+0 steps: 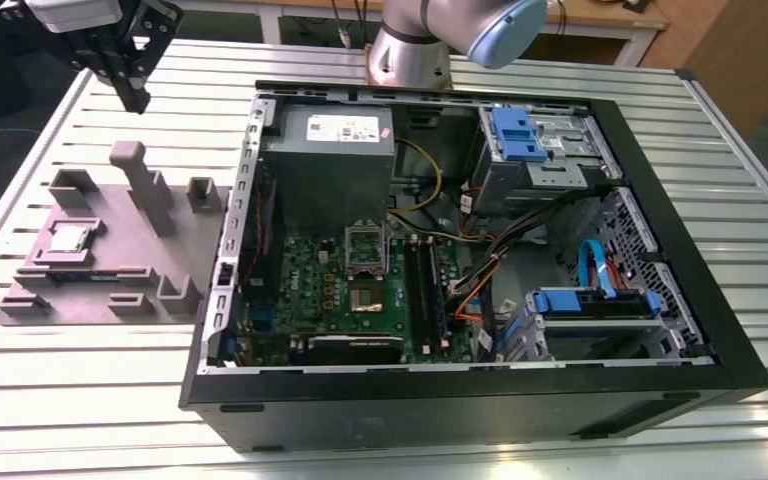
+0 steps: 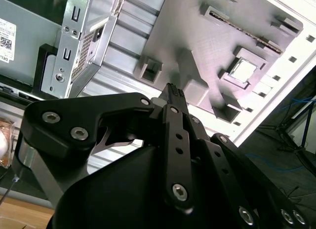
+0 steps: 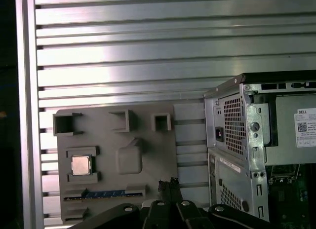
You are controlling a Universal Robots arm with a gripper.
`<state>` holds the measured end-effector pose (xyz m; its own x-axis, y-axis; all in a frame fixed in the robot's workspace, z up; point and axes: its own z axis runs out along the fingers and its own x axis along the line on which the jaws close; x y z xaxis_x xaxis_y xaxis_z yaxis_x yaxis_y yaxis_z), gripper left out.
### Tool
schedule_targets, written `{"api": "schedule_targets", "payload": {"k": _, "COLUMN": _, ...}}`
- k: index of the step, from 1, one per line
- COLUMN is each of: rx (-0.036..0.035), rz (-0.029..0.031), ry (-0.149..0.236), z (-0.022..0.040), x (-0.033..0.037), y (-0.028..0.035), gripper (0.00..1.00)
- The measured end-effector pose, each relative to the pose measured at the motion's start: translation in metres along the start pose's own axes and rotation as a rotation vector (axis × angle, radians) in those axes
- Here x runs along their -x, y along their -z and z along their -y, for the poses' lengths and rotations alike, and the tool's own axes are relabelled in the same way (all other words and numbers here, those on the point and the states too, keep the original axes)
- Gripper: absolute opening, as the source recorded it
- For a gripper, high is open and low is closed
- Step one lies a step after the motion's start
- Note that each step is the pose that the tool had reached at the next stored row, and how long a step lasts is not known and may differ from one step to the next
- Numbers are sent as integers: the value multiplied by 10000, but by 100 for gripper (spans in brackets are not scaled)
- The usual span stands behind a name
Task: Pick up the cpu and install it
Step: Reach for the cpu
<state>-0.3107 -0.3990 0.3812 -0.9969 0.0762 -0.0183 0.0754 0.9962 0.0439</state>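
The cpu (image 1: 68,237) is a small silver square lying flat in a recess of the grey holder block (image 1: 157,250), at the exterior view's left of the open computer case (image 1: 678,300). Both wrist views show the cpu (image 2: 244,70) (image 3: 81,165) from above. My gripper (image 1: 133,98) hangs high over the table behind the holder, well apart from the cpu, its black fingers shut with nothing in them. The fingertips (image 2: 173,90) (image 3: 169,183) point down toward the holder. Inside the case, the motherboard's socket (image 1: 369,294) lies open.
A memory stick (image 3: 103,193) lies in a slot of the holder near the cpu. A tall peg rises from the holder. The case holds a grey power supply (image 1: 331,150), blue drive bays (image 1: 524,135) and loose cables. Everything rests on a slatted metal table (image 1: 77,400).
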Motion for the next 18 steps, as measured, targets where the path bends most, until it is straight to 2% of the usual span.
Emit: {"api": "schedule_targets", "payload": {"k": 18, "rx": 1, "rz": 0, "ry": 1, "z": 7, "x": -85, "y": -6, "gripper": 10}}
